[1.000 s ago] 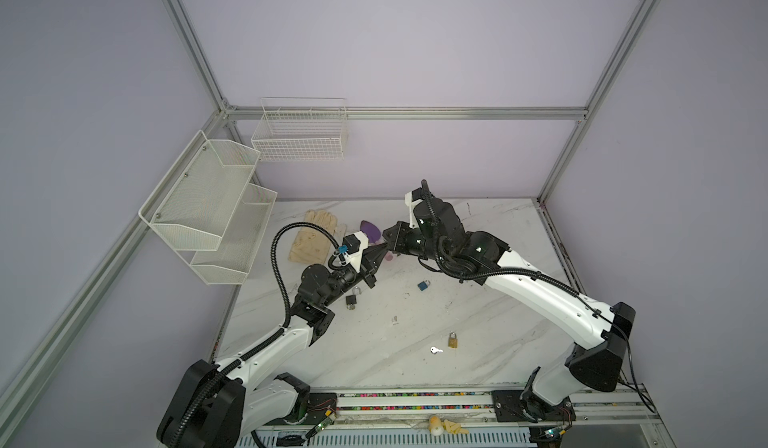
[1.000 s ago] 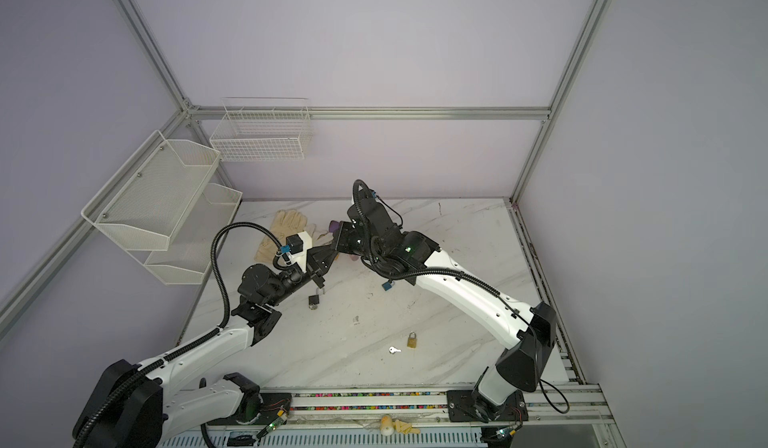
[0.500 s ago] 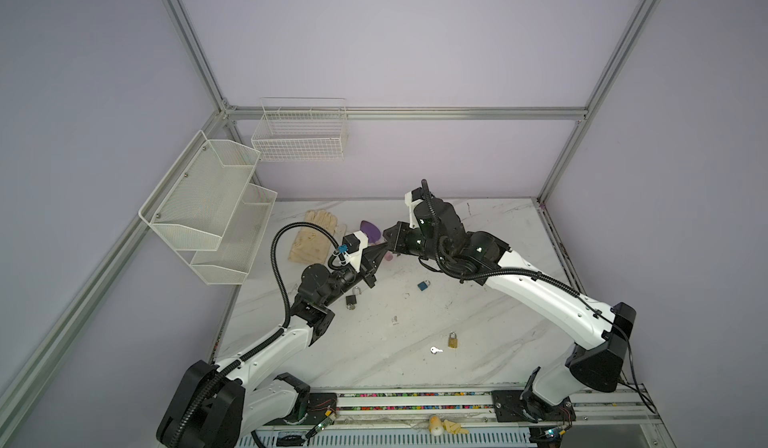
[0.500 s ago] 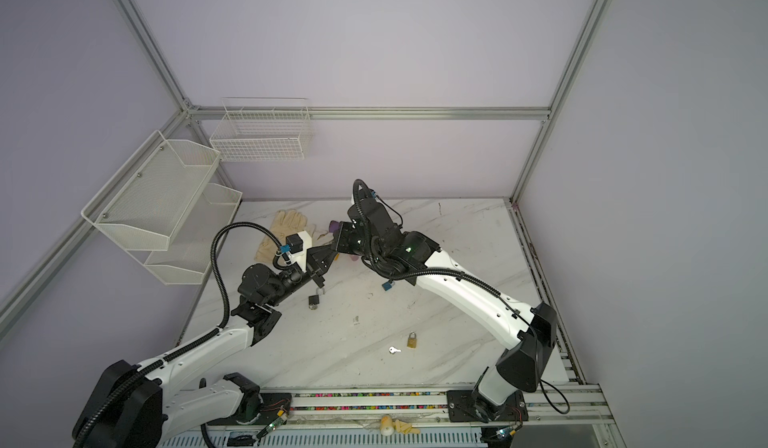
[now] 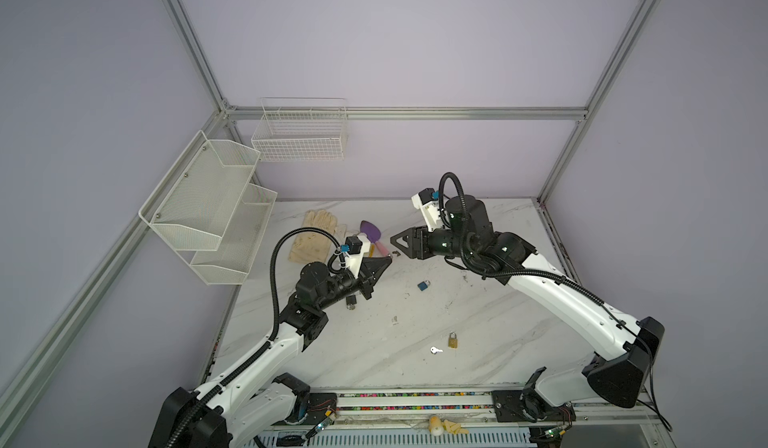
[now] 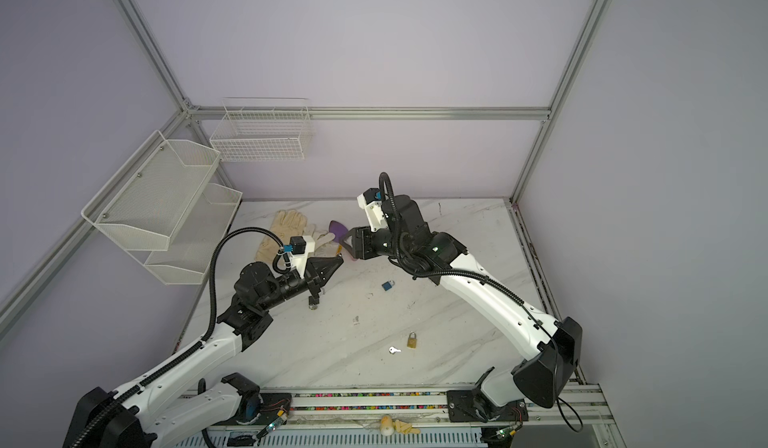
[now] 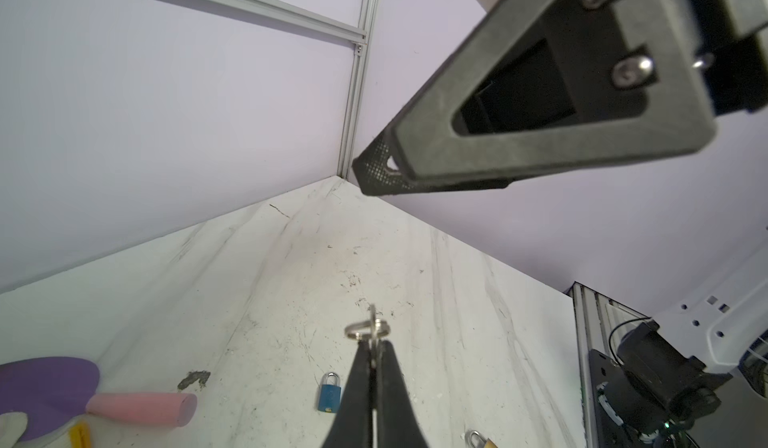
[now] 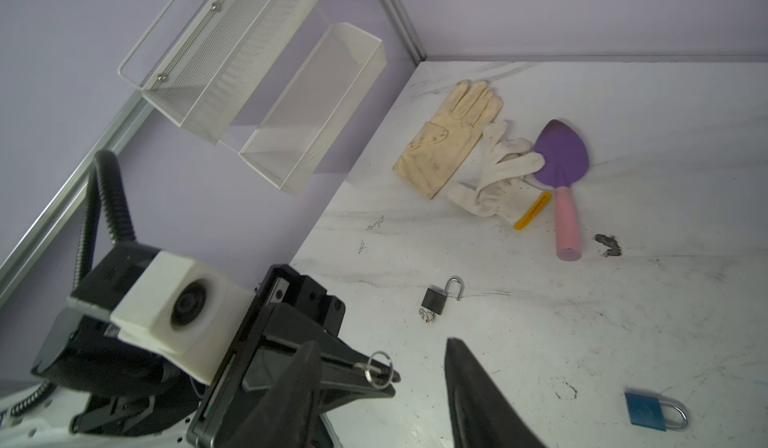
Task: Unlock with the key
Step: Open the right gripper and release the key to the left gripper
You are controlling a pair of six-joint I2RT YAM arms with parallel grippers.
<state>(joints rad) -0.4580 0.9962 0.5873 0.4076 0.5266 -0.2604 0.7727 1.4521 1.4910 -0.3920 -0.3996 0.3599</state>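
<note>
The right gripper (image 8: 381, 342) stands with its two dark fingers (image 8: 478, 396) apart, and in the gap the left gripper (image 8: 386, 378) pinches a small silver key on a split ring (image 8: 377, 368). On the white marbled table (image 8: 644, 292) beyond, a small black padlock (image 8: 434, 299) lies with its shackle swung open, well apart from a blue padlock (image 8: 646, 410).

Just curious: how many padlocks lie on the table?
3: a blue metal padlock mid-table, a brass padlock near the front, a black padlock with open shackle by the left arm. Arms may hide others.
</note>
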